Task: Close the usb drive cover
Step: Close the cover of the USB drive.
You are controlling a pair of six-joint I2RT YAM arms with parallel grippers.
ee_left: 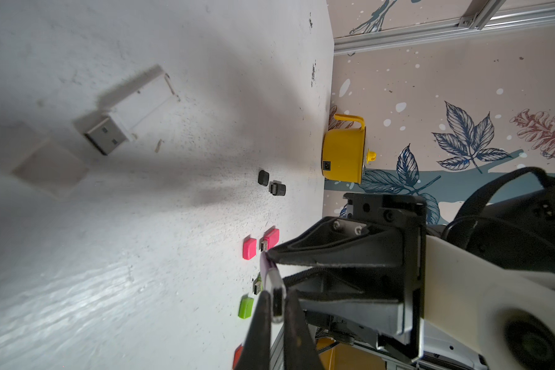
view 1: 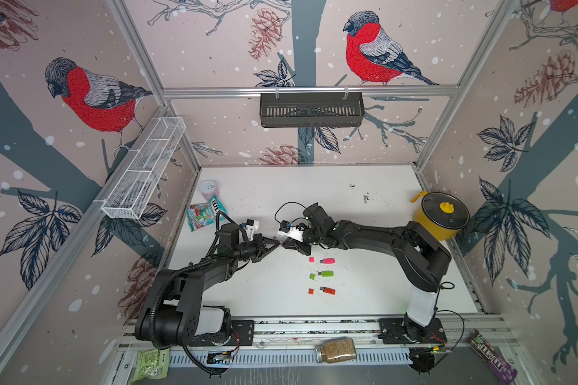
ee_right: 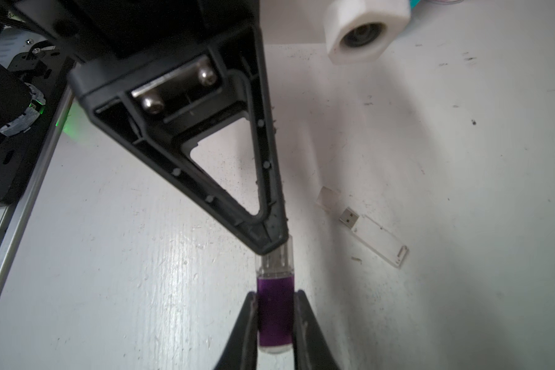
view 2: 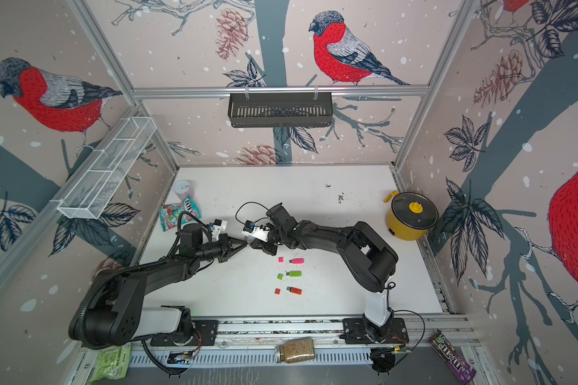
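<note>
My right pincer (ee_right: 276, 299) is clamped on the purple drive (ee_right: 274, 323) above the middle of the table (ee_right: 430, 160), my left pincer (ee_left: 277, 299) pinched shut on its clear cap (ee_right: 277, 258). Drive and cap lie in one left-right line, cap leftward, so closing looks like a straight push together.

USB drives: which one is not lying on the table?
The purple drive, held in the air by the right tool, its clear cap in the left tool. All others lie uncapped on the table.
</note>
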